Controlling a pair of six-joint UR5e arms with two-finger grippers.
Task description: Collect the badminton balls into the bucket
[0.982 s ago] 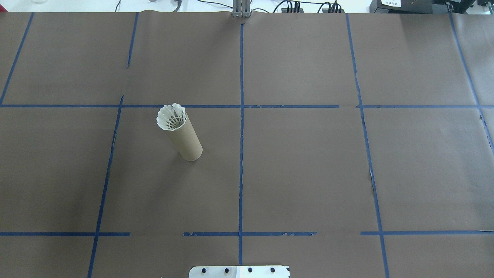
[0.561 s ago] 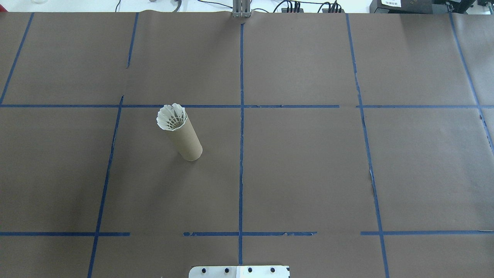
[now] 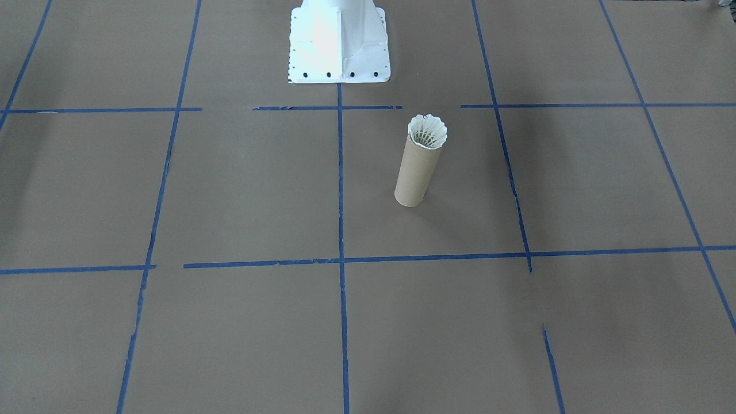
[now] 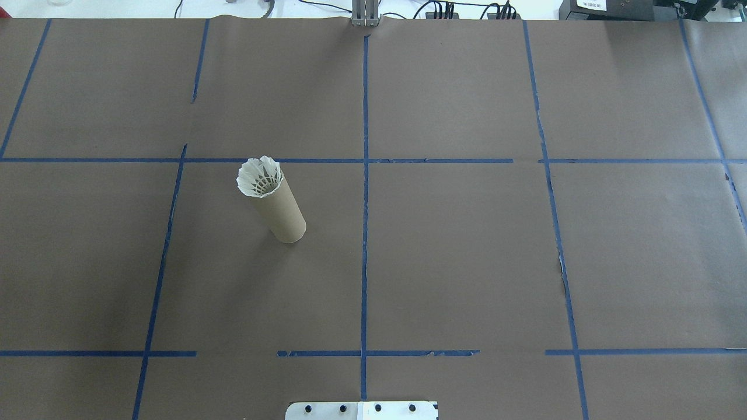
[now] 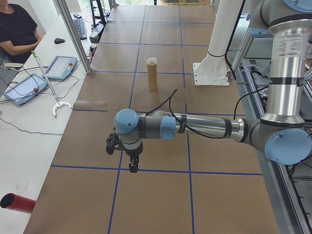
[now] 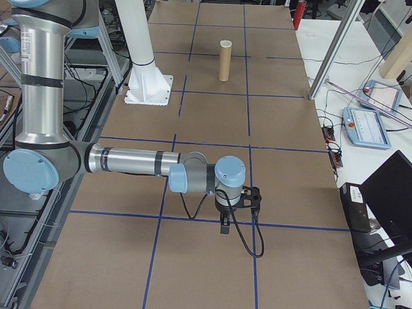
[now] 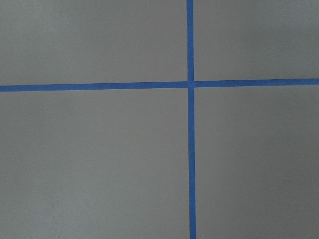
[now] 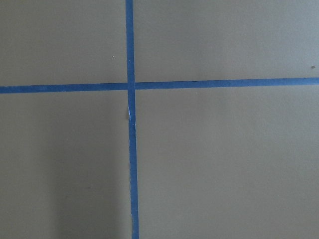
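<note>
While neither gripper's finger state can be told, the left gripper (image 5: 132,165) and right gripper (image 6: 224,225) hang well apart from the bucket (image 4: 279,209), which stands upright with the shuttlecock (image 4: 259,177) nested in its mouth, near the white base (image 3: 338,41).

One shuttlecock (image 4: 259,174), one tube (image 4: 282,214).

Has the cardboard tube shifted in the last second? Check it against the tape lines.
No. The tube stands where it did, its top just below the blue cross line.
</note>
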